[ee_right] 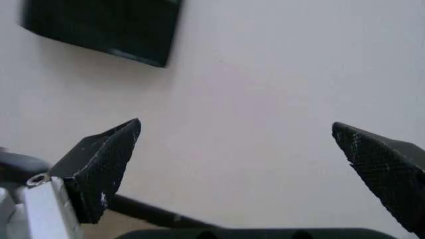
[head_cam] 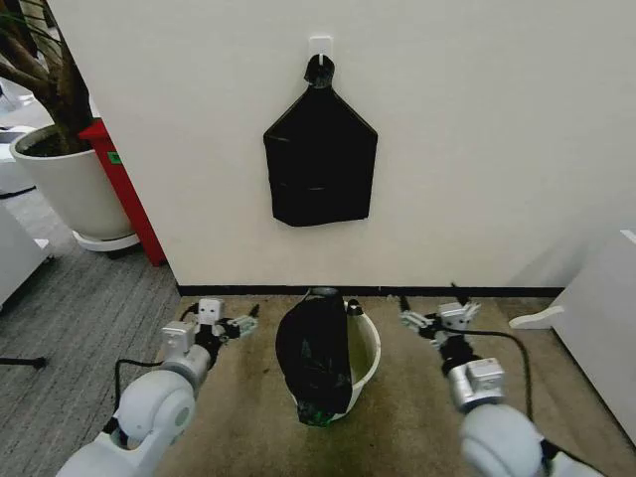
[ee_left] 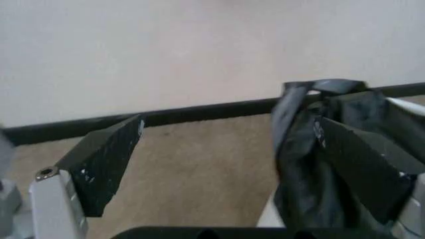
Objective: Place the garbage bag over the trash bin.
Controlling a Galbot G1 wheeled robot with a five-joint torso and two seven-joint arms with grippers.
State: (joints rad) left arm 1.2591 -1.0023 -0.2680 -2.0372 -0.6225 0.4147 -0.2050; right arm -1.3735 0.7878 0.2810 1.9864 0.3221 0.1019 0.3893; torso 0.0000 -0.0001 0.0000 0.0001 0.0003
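Garbage bag: the garbage bag (head_cam: pixel 314 360) sits on the trash bin (head_cam: pixel 366 358), on the floor near the wall, between the two arms. It covers the bin's left side and front and hangs down to a crumpled tip near the floor.
Trash bin: its right rim and part of the white inner wall lie bare, so the bag does not wrap the whole mouth.
Progress: judged from this, the bag is on the bin but only partly spread; what is left is drawing its edge over the uncovered right rim and tidying the slack.
Materials: the bag is thin, glossy black film, wrinkled and limp, with a twisted strip at its top by the wall (ee_left: pixel 312 89). The bin is smooth, rigid, round white plastic with a rolled rim.
Left gripper: the left gripper (head_cam: pixel 235 324) hangs just left of the bin, fingers spread and holding nothing; in the left wrist view one pad (ee_left: pixel 362 167) is right beside the bag's folds.
Right gripper: the right gripper (head_cam: pixel 437 316) hangs to the right of the bin, apart from it, fingers spread wide and empty.
Surroundings: brown carpet (head_cam: pixel 248 417), a pale wall, and a flat black bundle of bags (head_cam: pixel 320 159) hanging on a hook (head_cam: pixel 320 46) above.
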